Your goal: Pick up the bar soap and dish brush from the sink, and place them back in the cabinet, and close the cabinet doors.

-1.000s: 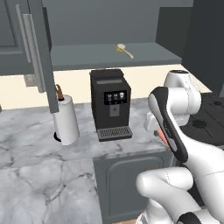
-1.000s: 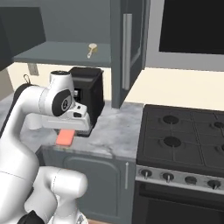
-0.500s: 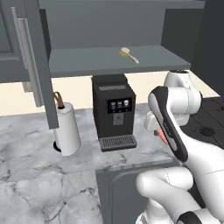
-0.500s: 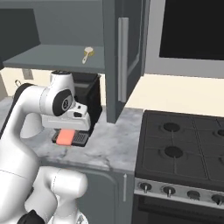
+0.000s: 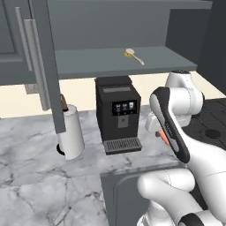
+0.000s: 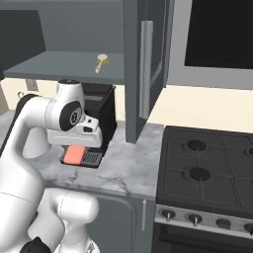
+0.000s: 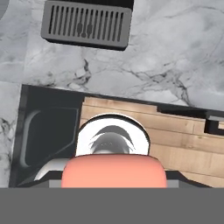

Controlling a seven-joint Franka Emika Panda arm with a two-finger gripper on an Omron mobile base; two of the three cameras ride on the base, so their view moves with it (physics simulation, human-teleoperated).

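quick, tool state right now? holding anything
tool: shut on the bar soap, carried above the robot's base, short of the counter's front edge.

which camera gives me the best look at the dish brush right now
The left base view: the dish brush lies in plain sight on the cabinet shelf, round head and pale handle both clear, above the coffee machine. The right base view shows it too, but smaller and more end-on.

no legible text, no labels (anywhere)
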